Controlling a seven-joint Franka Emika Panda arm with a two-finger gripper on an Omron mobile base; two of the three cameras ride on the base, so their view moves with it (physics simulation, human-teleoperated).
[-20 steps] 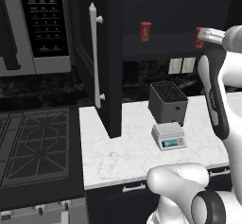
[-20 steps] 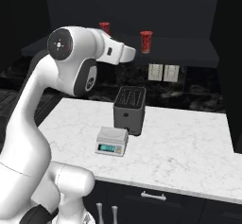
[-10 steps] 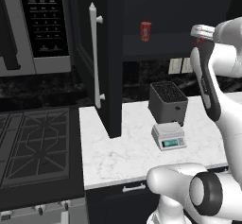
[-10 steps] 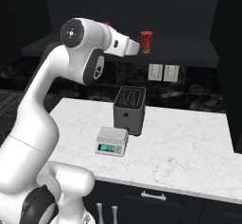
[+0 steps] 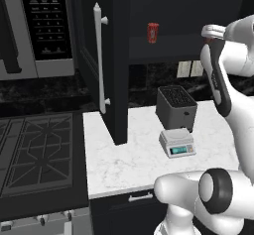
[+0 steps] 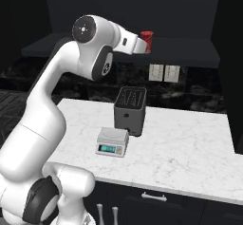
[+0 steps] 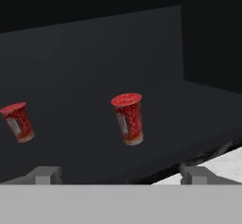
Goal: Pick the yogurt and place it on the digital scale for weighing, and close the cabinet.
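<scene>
The yogurt [image 7: 128,118] stands on the open cabinet's [image 5: 111,60] shelf, dead ahead of our claw [image 7: 120,175], with a second red cup [image 7: 17,122] well apart to one side. We could knock it over if we drive in off-centre. The claw is spread wide, holding and touching nothing.

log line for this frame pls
phase: approach | pincer: open, empty, facing yogurt | yogurt: upright on cabinet shelf | digital scale: bare | cabinet: door open
</scene>
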